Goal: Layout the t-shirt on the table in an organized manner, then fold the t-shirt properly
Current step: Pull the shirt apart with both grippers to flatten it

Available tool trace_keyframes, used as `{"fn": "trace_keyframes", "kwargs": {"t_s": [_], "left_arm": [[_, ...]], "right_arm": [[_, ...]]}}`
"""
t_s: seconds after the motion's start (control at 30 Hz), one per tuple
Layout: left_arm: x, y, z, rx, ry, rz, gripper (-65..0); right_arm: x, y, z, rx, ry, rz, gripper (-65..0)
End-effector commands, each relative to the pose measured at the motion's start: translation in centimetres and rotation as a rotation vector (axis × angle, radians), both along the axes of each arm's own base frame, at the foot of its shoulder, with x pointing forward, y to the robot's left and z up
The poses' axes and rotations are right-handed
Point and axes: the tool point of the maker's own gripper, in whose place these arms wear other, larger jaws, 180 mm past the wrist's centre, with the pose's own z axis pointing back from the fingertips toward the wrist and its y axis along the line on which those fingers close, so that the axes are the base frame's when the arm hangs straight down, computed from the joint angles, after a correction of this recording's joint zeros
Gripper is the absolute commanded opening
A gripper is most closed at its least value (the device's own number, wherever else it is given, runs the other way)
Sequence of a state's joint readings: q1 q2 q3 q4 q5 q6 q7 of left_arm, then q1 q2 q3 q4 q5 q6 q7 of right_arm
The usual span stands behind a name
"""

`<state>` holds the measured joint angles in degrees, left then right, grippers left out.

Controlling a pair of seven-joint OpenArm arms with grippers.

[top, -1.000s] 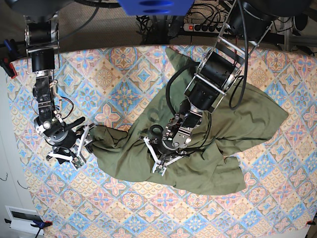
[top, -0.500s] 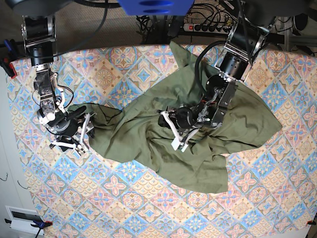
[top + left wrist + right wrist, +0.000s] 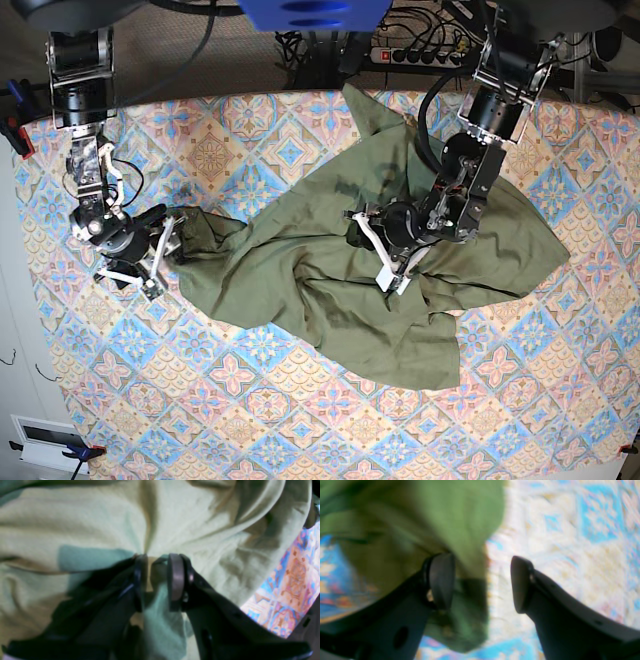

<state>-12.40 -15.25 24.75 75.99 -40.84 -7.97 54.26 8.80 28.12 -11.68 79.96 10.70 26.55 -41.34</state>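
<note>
Across the middle of the table (image 3: 250, 120) the t-shirt (image 3: 330, 290) lies rumpled and unfolded, a broad olive mass running from the far edge down toward the near side, with one narrow end drawn out to the base view's left. Over its centre, the left pincer (image 3: 385, 255) has its jaws nearly together, holding nothing, above the green cloth; the wrist view shows an empty gap between the dark pads (image 3: 176, 576), creases fanning out in the cloth beyond. At the drawn-out end, the right pincer (image 3: 155, 262) stands with its jaws wide apart, the shirt's edge lying against one finger (image 3: 441, 580) and patterned tablecloth showing in the gap beside the other.
</note>
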Motion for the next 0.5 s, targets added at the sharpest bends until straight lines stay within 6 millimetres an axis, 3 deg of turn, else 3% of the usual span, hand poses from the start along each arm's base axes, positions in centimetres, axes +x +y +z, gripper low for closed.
{"fn": "trace_keyframes", "kwargs": {"t_s": [0.0,0.3,0.47], "left_arm": [[1.0,0.0,1.2,-0.015,-0.039,0.002,-51.8],[1.0,0.7,1.1,-0.003,-0.038,0.005,-51.8],[1.0,0.5,1.1,-0.006,-0.038,0.005,-51.8]], "right_arm": [[1.4,-1.3,1.9,0.0,-0.058,-0.025,-30.7],[-0.4,-4.7,-0.3,0.055,0.042,-0.052,-30.8],[-1.6,-3.8,-1.7,0.074,0.089,-0.02,-30.8]]}}
